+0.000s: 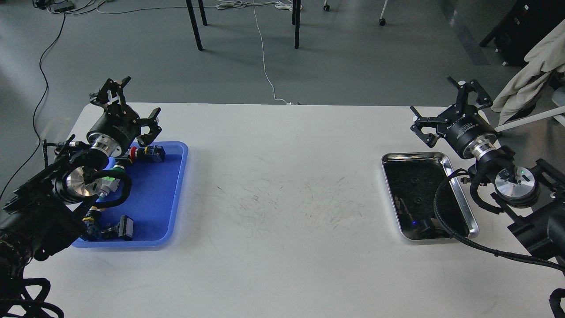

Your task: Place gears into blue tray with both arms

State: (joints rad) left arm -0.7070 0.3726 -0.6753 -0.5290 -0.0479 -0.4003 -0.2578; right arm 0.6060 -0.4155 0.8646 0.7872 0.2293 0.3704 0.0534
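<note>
The blue tray (159,194) lies at the table's left side, partly covered by my left arm. My left gripper (132,104) hovers over the tray's far left corner, open, with nothing between its fingers. On the right lies a shiny silver tray (412,155), and only faint marks and reflections show on its dark bottom. My right gripper (446,108) is raised beyond that tray's far right corner, open and empty. I see gears in the blue tray; my left arm hides part of its floor.
Several switch-like gears lie in the blue tray: one with a red cap (132,153), one with a green cap (108,179), and one with a yellow cap (90,216). My right arm's black cable (441,221) loops over the silver tray. The white table (282,198) between the trays is scuffed.
</note>
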